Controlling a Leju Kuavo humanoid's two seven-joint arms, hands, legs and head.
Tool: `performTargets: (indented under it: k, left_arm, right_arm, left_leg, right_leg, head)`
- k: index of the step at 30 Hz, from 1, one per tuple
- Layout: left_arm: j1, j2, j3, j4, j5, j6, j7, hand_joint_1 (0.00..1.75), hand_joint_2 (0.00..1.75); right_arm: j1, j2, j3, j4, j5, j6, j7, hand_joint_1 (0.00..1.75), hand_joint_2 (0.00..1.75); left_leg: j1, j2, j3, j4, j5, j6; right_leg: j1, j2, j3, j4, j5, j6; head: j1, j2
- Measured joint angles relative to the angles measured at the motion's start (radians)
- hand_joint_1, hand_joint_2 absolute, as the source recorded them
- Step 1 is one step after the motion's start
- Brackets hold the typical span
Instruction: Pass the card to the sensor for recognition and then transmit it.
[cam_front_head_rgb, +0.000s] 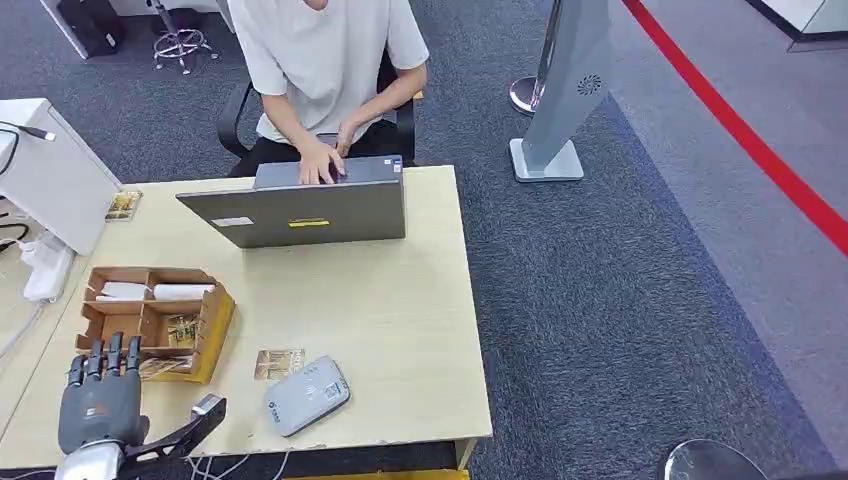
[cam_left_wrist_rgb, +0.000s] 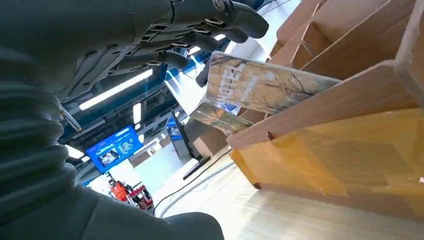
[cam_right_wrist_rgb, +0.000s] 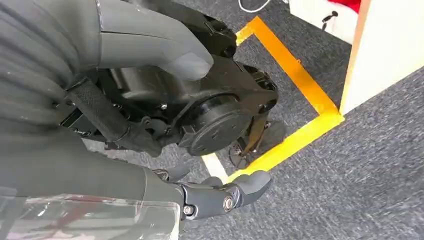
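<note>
Dark fingers (cam_front_head_rgb: 110, 352) of the left hand (cam_front_head_rgb: 98, 400) are spreading apart, reaching over the near compartment of the cardboard box (cam_front_head_rgb: 215, 320), holding nothing, just off a card (cam_left_wrist_rgb: 260, 85) leaning there. Right hand (cam_right_wrist_rgb: 150, 60) is hanging over the carpet, loosely open, holding nothing.

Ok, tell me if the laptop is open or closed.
Open: the laptop has its lid raised, back toward the camera, and a person's hand rests on its keyboard side.

Right hand (cam_right_wrist_rgb: 165, 125) hanging, fingers (cam_right_wrist_rgb: 247, 184) apart, holding nothing, over grey carpet (cam_right_wrist_rgb: 360, 165) with yellow tape (cam_right_wrist_rgb: 305, 90).
</note>
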Motion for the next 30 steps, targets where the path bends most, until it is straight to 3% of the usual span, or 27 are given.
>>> performTargets:
  k: [14,15,30]
  left_arm:
    - [0.006,-0.008,0.0,0.024,0.0,0.008,0.002,0.0,1.75]
    - [0.006,-0.008,0.001,0.027,0.0,0.01,0.002,1.75,1.75]
    - [0.0,-0.017,0.011,0.053,0.0,0.045,-0.025,1.75,1.75]
  right_arm:
    - [-0.023,0.0,-0.014,0.031,-0.017,-0.027,0.006,0.0,1.75]
    - [-0.024,0.0,-0.015,0.032,-0.016,-0.027,0.009,0.0,1.75]
    - [-0.047,0.0,-0.037,0.061,-0.017,-0.028,0.007,0.0,1.75]
  left_leg:
    - [0.0,0.0,0.0,0.0,0.0,0.0]
    - [0.0,0.0,0.0,0.0,0.0,0.0]
    - [0.0,0.0,0.001,0.0,0.0,0.0]
  right_leg:
    - [0.0,0.0,0.0,0.0,0.0,0.0]
    - [0.0,0.0,0.0,0.0,0.0,0.0]
    - [0.0,0.0,0.001,0.0,0.0,0.0]
  head:
    - [0.0,0.0]
    - [0.0,0.0]
    - [0.0,0.0]
